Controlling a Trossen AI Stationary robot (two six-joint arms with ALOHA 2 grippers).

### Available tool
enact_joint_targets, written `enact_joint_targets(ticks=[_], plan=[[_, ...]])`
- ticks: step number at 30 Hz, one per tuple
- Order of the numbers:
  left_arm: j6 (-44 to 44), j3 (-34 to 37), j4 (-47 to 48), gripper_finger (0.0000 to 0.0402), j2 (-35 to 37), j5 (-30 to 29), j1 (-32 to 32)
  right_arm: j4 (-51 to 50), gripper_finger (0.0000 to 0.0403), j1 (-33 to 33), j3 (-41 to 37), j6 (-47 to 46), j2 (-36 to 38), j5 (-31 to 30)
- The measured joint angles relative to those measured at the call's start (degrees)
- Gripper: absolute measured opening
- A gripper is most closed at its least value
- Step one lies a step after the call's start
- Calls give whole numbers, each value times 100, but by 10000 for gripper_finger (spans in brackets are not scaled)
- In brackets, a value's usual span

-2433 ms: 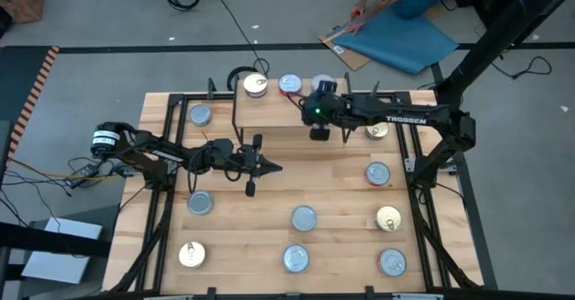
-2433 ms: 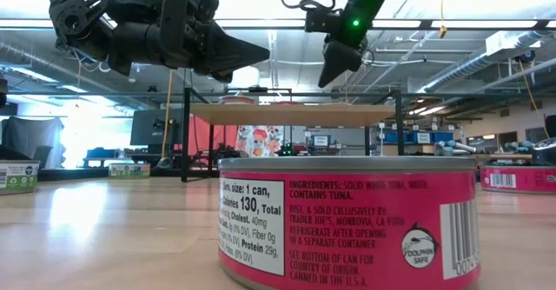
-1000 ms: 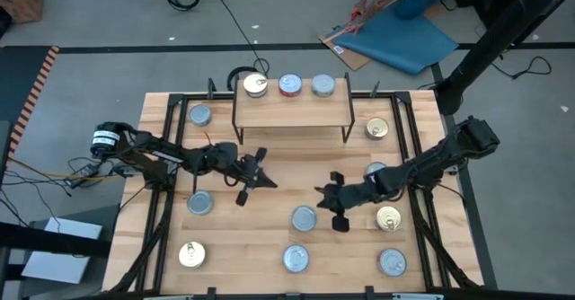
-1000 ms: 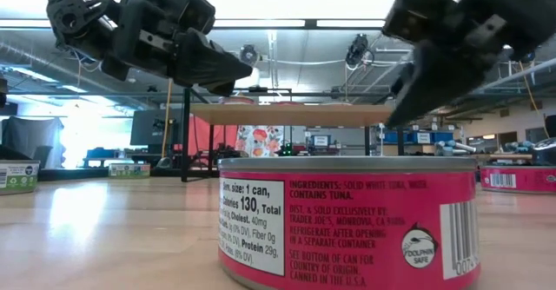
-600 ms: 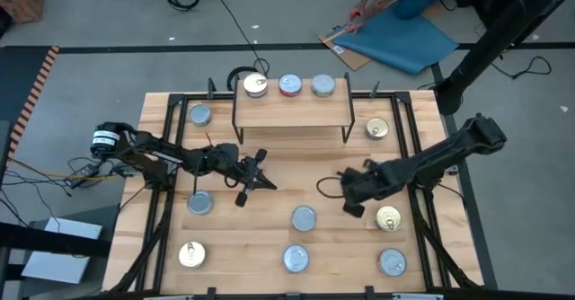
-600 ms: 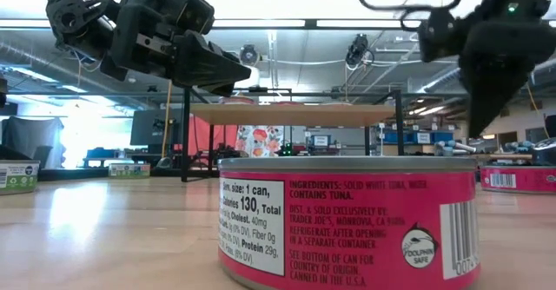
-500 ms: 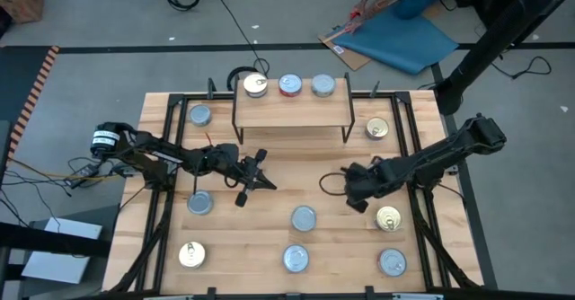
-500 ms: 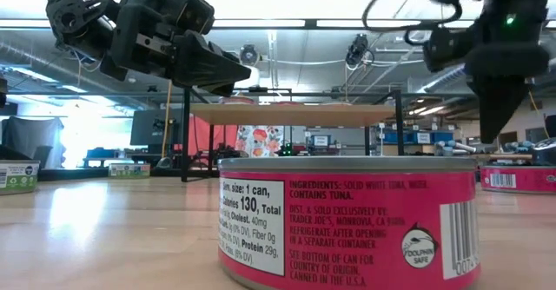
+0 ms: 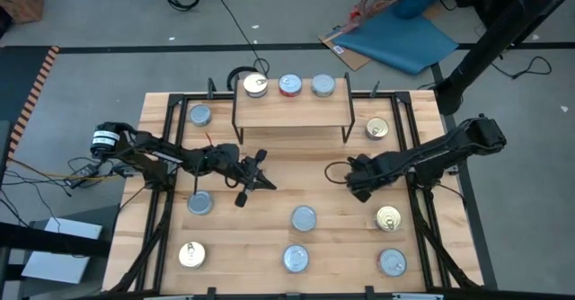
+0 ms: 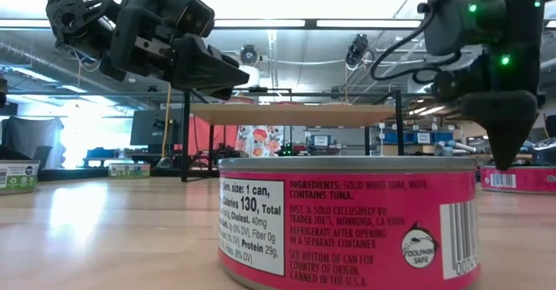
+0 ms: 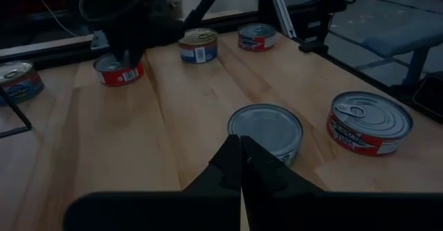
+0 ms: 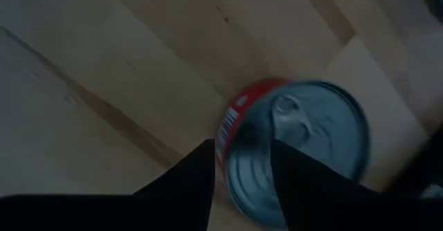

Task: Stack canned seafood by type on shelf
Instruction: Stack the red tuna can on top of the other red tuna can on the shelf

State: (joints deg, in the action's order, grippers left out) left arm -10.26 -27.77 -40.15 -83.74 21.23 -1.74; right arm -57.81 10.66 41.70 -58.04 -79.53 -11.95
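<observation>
Three tins sit in a row along the back edge of the shelf (image 9: 292,111): gold-topped (image 9: 255,85), red-topped (image 9: 289,85), silver-topped (image 9: 322,86).
Tabletop (image 9: 278,192) carries the shelf at its far middle, with the other tins spread loose around and in front of it. Right end effector (image 9: 358,180) hangs directly over a red-labelled tin (image 12: 294,151) right of centre, fingers (image 12: 187,182) partly spread, nothing between them. Left end effector (image 9: 260,180) hovers left of centre, fingers pressed together, empty, pointing toward a silver-topped tin (image 11: 266,129).
</observation>
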Motion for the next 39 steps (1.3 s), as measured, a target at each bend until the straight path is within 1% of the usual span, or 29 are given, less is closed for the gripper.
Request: enact_joint_targets(ticks=[3, 6, 8, 13, 15, 19, 22, 24, 28, 34, 39], plan=[[0, 0, 3, 1, 0, -2, 0, 368, 139, -58, -185, 131, 2, -18], [0, 0, 1, 1, 0, -38, 0, 505, 115, -114, -326, 224, 27, -76], [0, 0, -1, 1, 0, -84, 0, 503, 93, -142, -350, 288, 24, -131], [-82, 0, -34, 1, 0, -251, -2, 503, 20, -193, -238, 726, 13, -116], [-75, 0, -52, 1, 0, -256, -2, 533, 7, -195, -76, 897, -17, -79], [57, -42, -76, 1, 0, -257, -11, 797, 9, -195, 349, 1199, -6, 12], [146, -115, -82, 1, 0, -260, -13, 1187, 4, -195, 609, 1363, -11, 43], [151, -120, -78, 1, 0, -262, -13, 1672, 4, -188, 717, 1456, -7, 67], [153, -122, -75, 1, 0, -267, -13, 2711, 3, -188, 733, 1532, -9, 320], [155, -122, -73, 1, 0, -275, -13, 4333, 2, -186, 426, 1209, -9, 737], [161, -125, -76, 1, 0, -277, -13, 5660, 2, -186, -171, 998, -9, 1041]])
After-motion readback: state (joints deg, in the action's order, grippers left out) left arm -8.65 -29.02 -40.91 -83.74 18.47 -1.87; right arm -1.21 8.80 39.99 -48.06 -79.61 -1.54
